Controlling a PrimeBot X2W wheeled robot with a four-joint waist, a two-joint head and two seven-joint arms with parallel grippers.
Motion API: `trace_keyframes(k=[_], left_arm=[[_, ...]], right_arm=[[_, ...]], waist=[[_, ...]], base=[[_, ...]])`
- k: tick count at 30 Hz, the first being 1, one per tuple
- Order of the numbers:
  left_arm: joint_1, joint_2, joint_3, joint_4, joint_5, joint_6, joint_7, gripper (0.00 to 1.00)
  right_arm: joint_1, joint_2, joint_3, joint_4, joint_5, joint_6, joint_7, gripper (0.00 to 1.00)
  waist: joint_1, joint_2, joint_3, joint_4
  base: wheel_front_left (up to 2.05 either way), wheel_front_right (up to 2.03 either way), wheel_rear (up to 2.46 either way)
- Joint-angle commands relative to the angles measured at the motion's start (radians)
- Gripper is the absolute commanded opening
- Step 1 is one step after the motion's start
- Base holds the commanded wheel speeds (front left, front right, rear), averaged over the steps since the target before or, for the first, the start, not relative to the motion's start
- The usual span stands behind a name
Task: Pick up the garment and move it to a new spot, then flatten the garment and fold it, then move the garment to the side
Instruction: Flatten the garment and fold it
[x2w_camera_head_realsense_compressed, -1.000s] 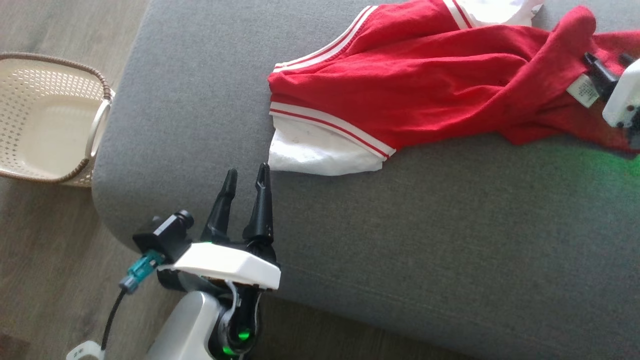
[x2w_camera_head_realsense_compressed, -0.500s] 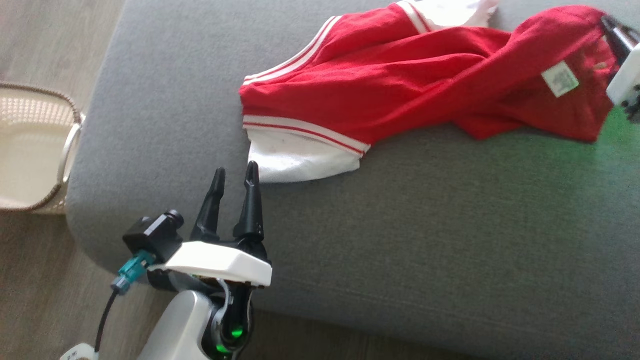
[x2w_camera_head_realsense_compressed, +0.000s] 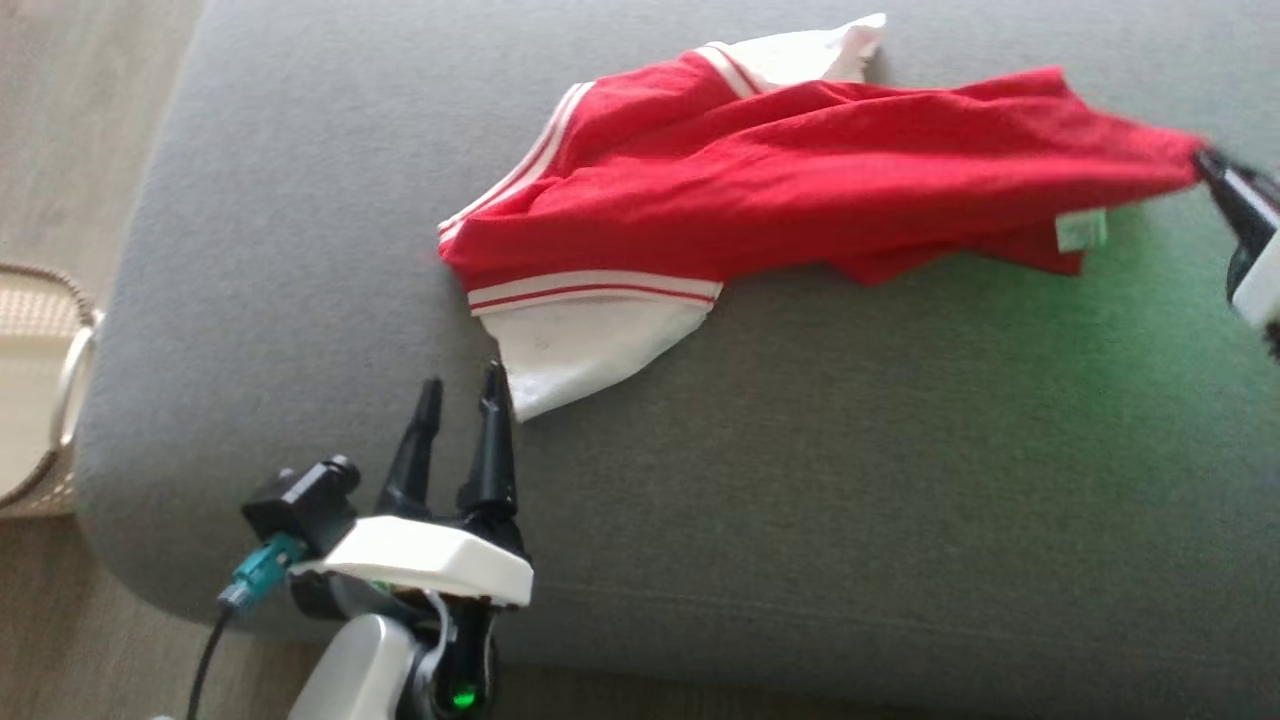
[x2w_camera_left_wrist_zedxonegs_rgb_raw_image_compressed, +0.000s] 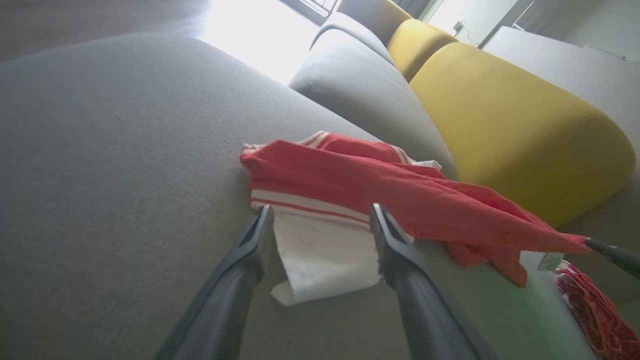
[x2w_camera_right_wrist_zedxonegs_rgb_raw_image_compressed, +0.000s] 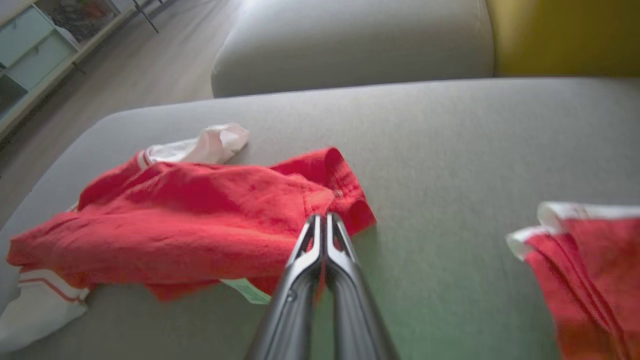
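In the head view the garment (x2w_camera_head_realsense_compressed: 760, 190), red with white sleeves and striped cuffs, lies on the grey seat (x2w_camera_head_realsense_compressed: 800, 500) at about 12 o'clock. Its long axis runs from 9 to 3 o'clock. The 3 o'clock end is drawn to a point in the right gripper (x2w_camera_head_realsense_compressed: 1210, 170), whose fingers are pinched together on the red hem. One white sleeve (x2w_camera_head_realsense_compressed: 590, 350) points to 7 o'clock; the other pokes out toward 12. The left gripper (x2w_camera_head_realsense_compressed: 462, 385) sits at 7 o'clock, fingers spread wide and empty, tips aimed at 12. Its nearer tip is just beside the sleeve; whether it touches I cannot tell. A basket (x2w_camera_head_realsense_compressed: 30, 400) stands beside the seat at 9 o'clock.

The left wrist view adds that the pulled end rises off the seat and that the sleeve lies between the two open tips. Yellow cushions (x2w_camera_left_wrist_zedxonegs_rgb_raw_image_compressed: 500, 115) stand behind at 2 o'clock. The right wrist view shows the closed tips biting the hem and a label (x2w_camera_right_wrist_zedxonegs_rgb_raw_image_compressed: 245, 292) hanging under the garment. A second red cloth (x2w_camera_right_wrist_zedxonegs_rgb_raw_image_compressed: 590, 260) lies at 4 o'clock, well apart.
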Motion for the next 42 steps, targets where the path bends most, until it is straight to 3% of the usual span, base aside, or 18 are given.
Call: trace_keyframes(k=[1, 5, 14, 19, 26, 33, 42], left_arm=[[-0.017, 0.007, 0.016, -0.014, -0.003, -0.014, -0.005, 1.0], [-0.047, 0.007, -0.016, 0.026, 0.008, -0.048, -0.005, 1.0], [-0.092, 0.007, -0.051, 0.098, 0.021, -0.057, -0.005, 1.0], [-0.122, 0.007, -0.07, 0.192, 0.021, -0.007, -0.003, 1.0], [-0.167, 0.008, -0.038, 0.292, 0.013, 0.11, 0.016, 1.0], [-0.162, 0.016, -0.05, 0.285, -0.009, 0.111, 0.09, 1.0], [-0.095, 0.072, -0.102, 0.145, 0.035, 0.193, 0.22, 1.0]], right_arm=[[0.006, -0.002, -0.014, -0.064, -0.008, 0.0, 0.01, 0.0], [0.059, 0.06, -0.049, -0.117, -0.051, 0.0, 0.026, 0.0], [0.117, 0.151, -0.085, -0.154, -0.116, 0.0, 0.06, 0.0], [0.116, 0.182, -0.101, -0.19, -0.145, 0.0, 0.054, 0.0], [0.116, 0.22, -0.087, -0.225, -0.165, 0.0, 0.039, 0.0], [0.116, 0.226, -0.087, -0.245, -0.163, 0.0, 0.029, 0.0], [0.119, 0.224, -0.091, -0.247, -0.164, 0.0, 0.019, 0.0]], waist=[[0.0001, -0.0001, 0.006, -0.023], [0.0001, -0.0001, 0.021, -0.05], [0.0001, -0.0001, 0.05, -0.066], [0.0001, -0.0001, 0.077, -0.079], [0.0001, -0.0001, 0.103, -0.105], [0.0001, -0.0001, 0.116, -0.115], [0.0001, -0.0001, 0.12, -0.116]], base=[[0.0, 0.0, 0.0], [0.0, 0.0, 0.0], [0.0, 0.0, 0.0], [0.0, 0.0, 0.0], [0.0, 0.0, 0.0], [0.0, 0.0, 0.0], [0.0, 0.0, 0.0]])
